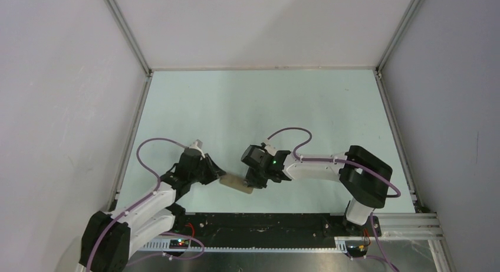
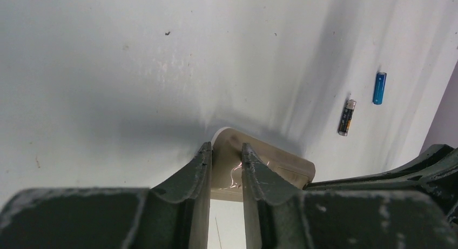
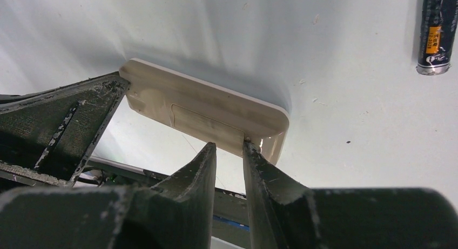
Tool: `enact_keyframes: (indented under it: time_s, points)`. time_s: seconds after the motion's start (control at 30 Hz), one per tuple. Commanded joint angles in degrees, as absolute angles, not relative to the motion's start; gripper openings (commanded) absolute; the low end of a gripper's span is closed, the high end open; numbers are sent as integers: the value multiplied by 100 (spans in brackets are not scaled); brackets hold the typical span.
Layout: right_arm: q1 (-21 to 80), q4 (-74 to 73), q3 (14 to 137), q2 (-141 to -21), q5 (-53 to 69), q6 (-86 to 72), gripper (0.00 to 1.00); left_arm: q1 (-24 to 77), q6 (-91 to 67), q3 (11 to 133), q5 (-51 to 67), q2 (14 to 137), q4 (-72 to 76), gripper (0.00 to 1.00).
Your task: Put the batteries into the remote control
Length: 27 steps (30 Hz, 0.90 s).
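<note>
Two sets of jaws share the remote (image 3: 162, 89), lifted off the bench (image 2: 108, 71) with its beige back up, low centre in the top view. Left jaws are clamped on one short end, steadying it. Right jaws, nearly together, seem to nip the long edge beside the cover (image 3: 208, 122), probably to work that panel off, since it looks still in place. Black battery (image 2: 347, 117) and blue battery (image 2: 379, 88) lie loose on the bench at the right of the left-wrist view, a little apart, waiting. Loading cannot start until the bay opens.
</note>
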State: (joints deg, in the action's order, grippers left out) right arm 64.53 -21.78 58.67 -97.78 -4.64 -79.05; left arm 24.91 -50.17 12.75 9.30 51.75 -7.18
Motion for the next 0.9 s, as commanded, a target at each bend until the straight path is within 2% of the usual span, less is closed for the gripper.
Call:
enact_keyframes:
  time_s: [0.0, 0.4, 0.87]
  points:
    - [6464, -2707, 5870, -10076, -524, -7979, 30, 2784, -5112, 1123, 1368, 5535, -1456, 19]
    - [6569, -2362, 5775, -10105, -575, -7935, 34, 2830, -5262, 1042, 1270, 5429, -1455, 17]
    - [6579, -2264, 5702, -9291, -1036, -7611, 36, 2830, -5232, 997, 998, 5452, -1453, 19]
